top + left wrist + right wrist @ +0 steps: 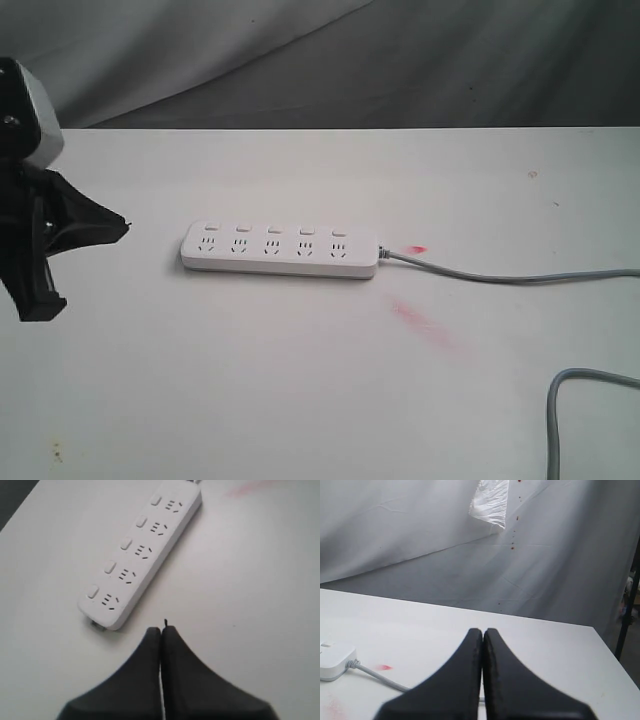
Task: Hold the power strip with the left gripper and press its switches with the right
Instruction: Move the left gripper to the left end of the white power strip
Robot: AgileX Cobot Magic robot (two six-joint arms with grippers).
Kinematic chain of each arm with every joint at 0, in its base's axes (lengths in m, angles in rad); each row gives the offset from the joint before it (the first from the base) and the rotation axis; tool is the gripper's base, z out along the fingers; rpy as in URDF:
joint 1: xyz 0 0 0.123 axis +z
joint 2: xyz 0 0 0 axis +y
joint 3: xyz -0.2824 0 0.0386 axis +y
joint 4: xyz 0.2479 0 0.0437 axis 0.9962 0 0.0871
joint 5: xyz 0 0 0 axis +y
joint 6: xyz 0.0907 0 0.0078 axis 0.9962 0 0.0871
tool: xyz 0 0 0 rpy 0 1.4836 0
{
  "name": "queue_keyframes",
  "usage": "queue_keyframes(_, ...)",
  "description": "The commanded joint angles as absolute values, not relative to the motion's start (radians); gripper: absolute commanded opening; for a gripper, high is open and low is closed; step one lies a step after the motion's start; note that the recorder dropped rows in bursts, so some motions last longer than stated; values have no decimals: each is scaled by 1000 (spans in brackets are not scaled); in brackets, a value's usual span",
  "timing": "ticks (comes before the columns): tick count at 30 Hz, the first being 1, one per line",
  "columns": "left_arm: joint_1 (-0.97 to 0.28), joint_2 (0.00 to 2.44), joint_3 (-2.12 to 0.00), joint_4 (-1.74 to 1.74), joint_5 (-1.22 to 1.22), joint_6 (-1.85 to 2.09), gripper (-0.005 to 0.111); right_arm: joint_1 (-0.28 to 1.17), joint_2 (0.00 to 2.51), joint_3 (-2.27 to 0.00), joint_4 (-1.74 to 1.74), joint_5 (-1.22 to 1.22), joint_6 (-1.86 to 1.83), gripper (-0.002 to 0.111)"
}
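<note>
The white power strip [280,250] lies flat on the white table [300,400], its five small switches [272,229] in a row along the far side and its grey cord [500,277] running off to the right. My left gripper [122,229] is shut and empty, hovering to the left of the strip's rounded end. In the left wrist view the strip [142,550] lies just beyond the closed left gripper [161,629], with the switches [125,544] showing. My right gripper [483,630] is shut and empty; it is out of the exterior view. Only the strip's cord end [335,662] shows there.
A red smear [425,325] and a small red mark [417,249] stain the table near the cord end. A second loop of grey cable [580,410] lies at the front right. Grey cloth [350,60] hangs behind the table's far edge.
</note>
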State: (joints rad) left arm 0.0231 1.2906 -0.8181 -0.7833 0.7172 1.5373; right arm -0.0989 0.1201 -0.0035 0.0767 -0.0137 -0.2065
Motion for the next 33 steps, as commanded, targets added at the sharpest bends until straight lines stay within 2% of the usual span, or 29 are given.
queue_keyframes(1,20,1361,-825,-823,586,1662,7,-106,116,0,66,-20,-204,0)
queue_keyframes(4,20,1402,-825,-833,551,1781,18,-106,116,0,66,-20,-204,0)
queue_keyframes(10,20,1502,-825,-921,543,2056,59,-106,116,0,66,-20,-204,0)
queue_keyframes(13,20,1555,-829,-987,523,2092,68,-106,116,0,66,-20,-204,0)
queue_keyframes(18,20,1660,-888,-1084,519,2092,76,-106,116,0,66,-20,-204,0)
queue_keyframes(22,20,1753,-995,-1082,569,2081,78,-106,116,0,66,-20,-204,0)
queue_keyframes(33,24,2045,-1411,-684,861,1903,78,-106,116,0,66,-20,-204,0)
